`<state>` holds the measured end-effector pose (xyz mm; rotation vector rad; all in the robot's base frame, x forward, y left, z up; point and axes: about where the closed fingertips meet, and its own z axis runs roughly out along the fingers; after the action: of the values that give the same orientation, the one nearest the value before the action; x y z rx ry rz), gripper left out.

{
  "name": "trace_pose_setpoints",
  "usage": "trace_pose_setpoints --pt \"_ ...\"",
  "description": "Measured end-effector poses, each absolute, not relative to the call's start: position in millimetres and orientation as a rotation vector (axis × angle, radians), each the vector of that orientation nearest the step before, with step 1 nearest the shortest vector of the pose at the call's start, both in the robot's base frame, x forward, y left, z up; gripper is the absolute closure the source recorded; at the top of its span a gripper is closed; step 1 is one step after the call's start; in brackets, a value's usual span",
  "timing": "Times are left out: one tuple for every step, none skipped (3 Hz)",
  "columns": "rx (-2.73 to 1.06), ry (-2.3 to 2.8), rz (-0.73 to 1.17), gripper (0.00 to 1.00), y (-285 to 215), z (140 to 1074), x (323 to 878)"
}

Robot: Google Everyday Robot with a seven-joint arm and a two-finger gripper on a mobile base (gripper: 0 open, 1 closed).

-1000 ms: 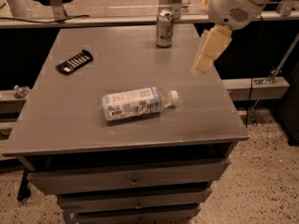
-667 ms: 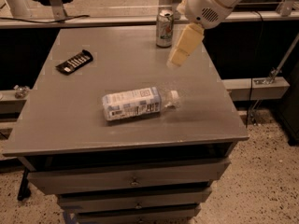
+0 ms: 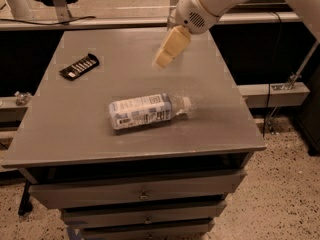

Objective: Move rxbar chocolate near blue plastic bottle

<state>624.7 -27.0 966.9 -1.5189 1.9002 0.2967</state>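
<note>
- Camera view: the end effector (image 3: 163, 59) has swung left across the back of the table (image 3: 70, 129) since a second ago. It now hangs above the rear middle, touching nothing.
- Whether it is spread or pressed together, I cannot tell. It reads as one pale cream, blocky wedge on a smooth white arm.
- The rxbar chocolate (image 3: 79, 66) has not moved: a flat black rectangle with rows of white lettering, at the far left, well apart from the bottle.
- The blue plastic bottle (image 3: 145, 112) lies unmoved on its side at mid-table. It is clear plastic with a pale blue-and-white label, white cap pointing right.
- The tabletop is matte grey, with drawers (image 3: 142, 194) beneath.
</note>
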Motion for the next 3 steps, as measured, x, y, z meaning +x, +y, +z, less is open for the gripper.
trace_pose_setpoints --pt "-1.461 1.888 0.384 0.0 -2.7 959.0 645.0" --pt "-1.369 1.873 0.51 0.0 36.5 943.8 672.9" --pt "-1.32 1.826 0.579 0.0 81.9 931.5 695.6"
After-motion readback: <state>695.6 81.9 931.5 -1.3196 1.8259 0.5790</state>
